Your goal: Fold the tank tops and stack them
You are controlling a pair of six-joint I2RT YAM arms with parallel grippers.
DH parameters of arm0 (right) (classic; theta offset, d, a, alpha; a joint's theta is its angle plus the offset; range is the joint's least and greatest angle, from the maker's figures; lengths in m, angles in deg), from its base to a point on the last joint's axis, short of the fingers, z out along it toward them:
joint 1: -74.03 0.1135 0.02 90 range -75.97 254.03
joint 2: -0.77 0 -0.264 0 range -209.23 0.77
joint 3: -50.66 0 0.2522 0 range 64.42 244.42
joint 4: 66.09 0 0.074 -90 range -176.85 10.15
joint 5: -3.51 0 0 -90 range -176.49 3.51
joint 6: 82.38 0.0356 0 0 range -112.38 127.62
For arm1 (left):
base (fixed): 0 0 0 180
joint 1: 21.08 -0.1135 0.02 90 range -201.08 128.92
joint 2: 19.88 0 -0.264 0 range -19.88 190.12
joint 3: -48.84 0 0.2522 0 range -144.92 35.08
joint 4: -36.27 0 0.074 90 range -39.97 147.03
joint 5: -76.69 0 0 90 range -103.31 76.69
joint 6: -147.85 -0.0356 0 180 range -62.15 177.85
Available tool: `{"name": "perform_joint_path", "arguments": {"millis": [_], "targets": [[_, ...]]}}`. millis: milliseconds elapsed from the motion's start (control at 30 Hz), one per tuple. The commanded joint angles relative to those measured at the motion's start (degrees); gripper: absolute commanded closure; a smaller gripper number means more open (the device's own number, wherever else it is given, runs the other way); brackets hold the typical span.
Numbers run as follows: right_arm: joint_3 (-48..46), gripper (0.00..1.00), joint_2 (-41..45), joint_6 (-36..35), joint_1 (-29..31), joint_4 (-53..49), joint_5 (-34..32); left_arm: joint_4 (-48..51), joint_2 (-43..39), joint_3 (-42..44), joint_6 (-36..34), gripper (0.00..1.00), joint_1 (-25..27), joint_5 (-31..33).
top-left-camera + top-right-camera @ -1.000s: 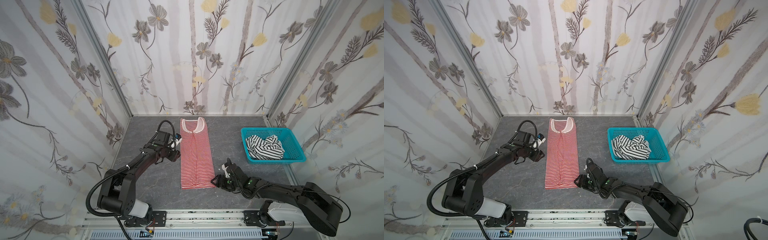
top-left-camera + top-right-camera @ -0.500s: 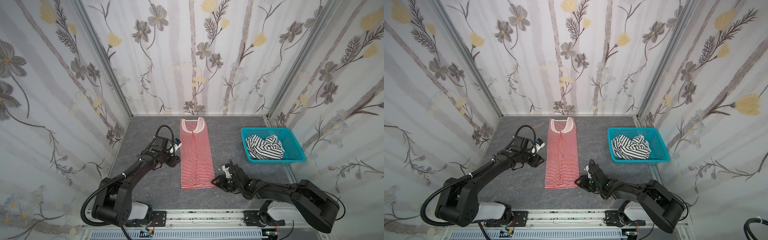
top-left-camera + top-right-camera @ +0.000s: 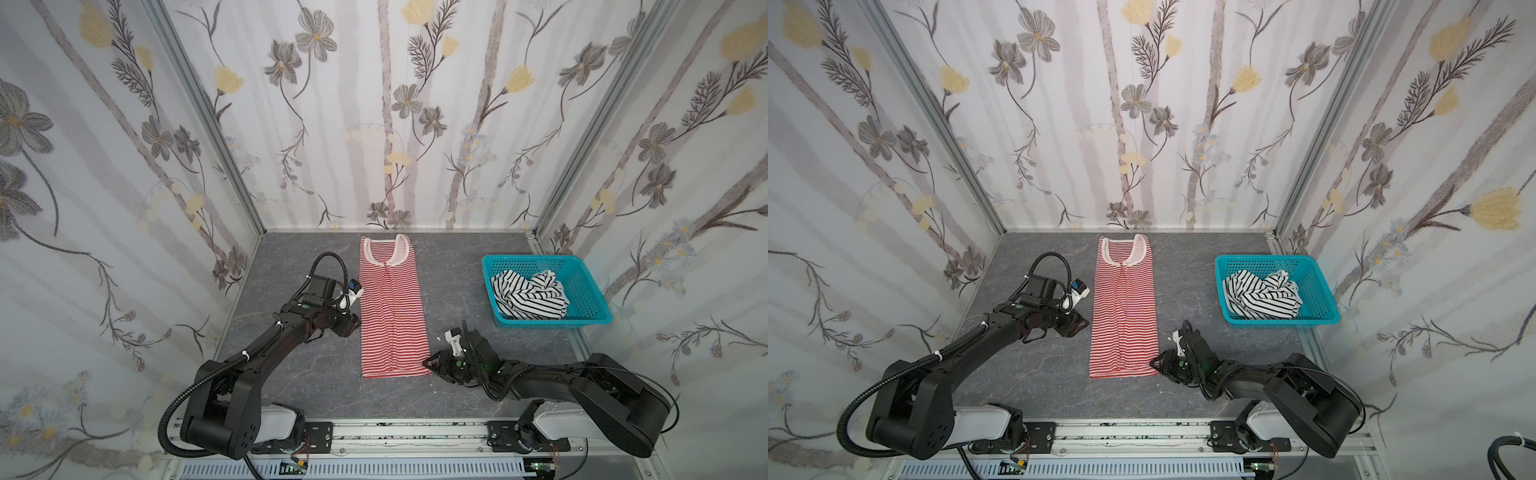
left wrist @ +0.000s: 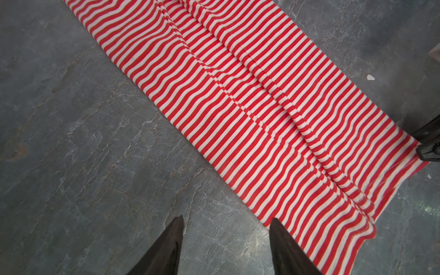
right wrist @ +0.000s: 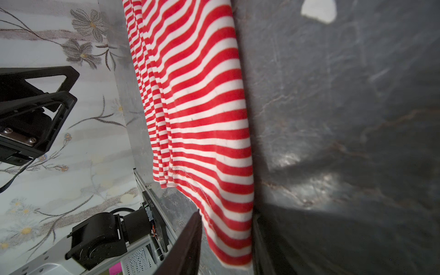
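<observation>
Two tops: the red-and-white striped knit tank top [image 3: 392,316] lay folded long on the grey table [image 3: 299,374], my right claw [image 3: 432,365] part-open around its near corner, my left claw [image 3: 353,324] wide and empty beside it. The black-and-white striped tank top [image 3: 528,295] sat crumpled in the turquoise plastic mesh basket [image 3: 590,307].

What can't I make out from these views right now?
Right gripper: the hem corner of the red striped top lies between its jaws in the right wrist view, but a pinch is not clear; too small in both top views.
Black-and-white top: crumpled in the basket in both top views; its folds hide its shape.
Neckline of the red striped top: cut off by the edge in both wrist views.
</observation>
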Motion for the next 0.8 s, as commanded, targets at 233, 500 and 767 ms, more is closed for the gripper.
{"name": "perform_joint_path", "arguments": {"millis": [233,500,767], "targets": [[-0.3,0.80,-1.7,2.6,0.0,6.6,2.6,-0.4,-2.5,4.2,-4.2,0.41,5.8,2.7],[1.1,1.00,-0.4,2.6,0.1,5.6,3.5,0.8,-3.1,7.8,-6.2,0.41,14.3,6.1],[6.4,1.00,3.2,0.0,0.0,-2.4,2.7,2.7,-3.9,10.5,-6.9,0.41,20.5,6.7]]}}
